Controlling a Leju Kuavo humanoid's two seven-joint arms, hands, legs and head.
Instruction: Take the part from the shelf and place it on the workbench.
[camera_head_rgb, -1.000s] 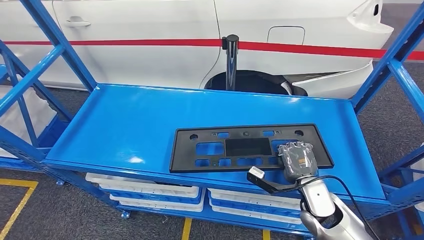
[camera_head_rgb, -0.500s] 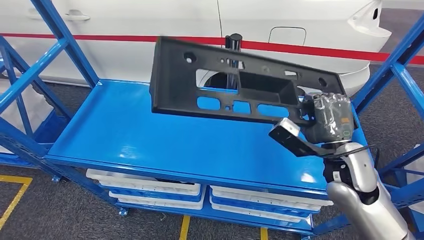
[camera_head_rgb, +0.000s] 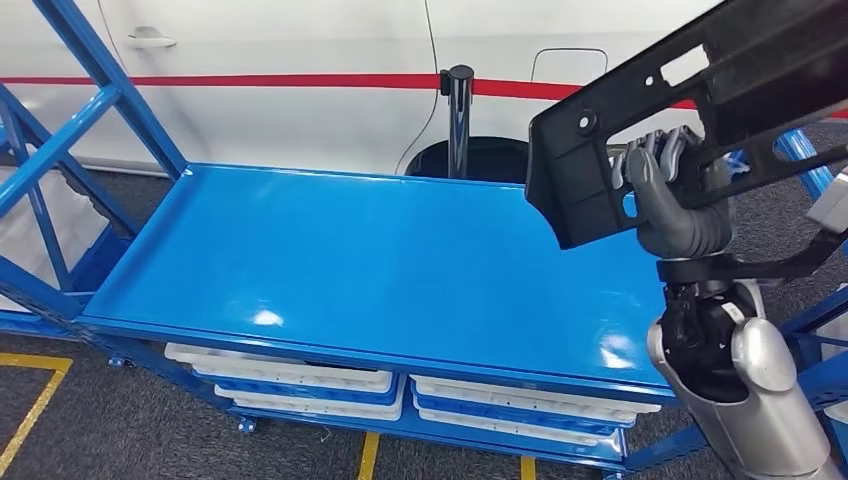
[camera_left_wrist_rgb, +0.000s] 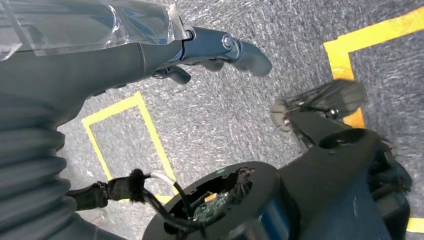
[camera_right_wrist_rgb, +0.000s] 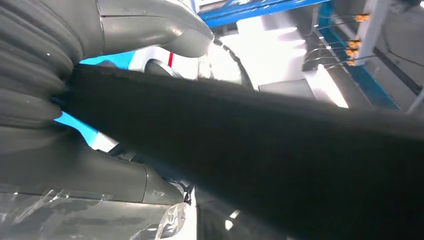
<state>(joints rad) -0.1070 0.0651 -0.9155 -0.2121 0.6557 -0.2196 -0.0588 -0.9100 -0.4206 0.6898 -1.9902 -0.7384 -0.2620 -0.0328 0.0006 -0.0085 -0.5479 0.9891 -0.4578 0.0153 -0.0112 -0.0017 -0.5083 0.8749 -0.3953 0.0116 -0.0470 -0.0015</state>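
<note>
Part (camera_head_rgb: 640, 120) lifted higher off shelf (camera_head_rgb: 380, 260), tilted, gripped in right hand (camera_head_rgb: 675, 195).

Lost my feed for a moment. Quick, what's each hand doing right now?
Left hand: hangs over the floor, holding nothing; open or closed cannot be told.
Right hand: grips the flat black plastic panel with cut-outs, lifted clear of the blue metal shelf.

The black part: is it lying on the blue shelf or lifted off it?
Lifted off. The black part is tilted in the air above the blue shelf, gripped by the right hand.
</note>
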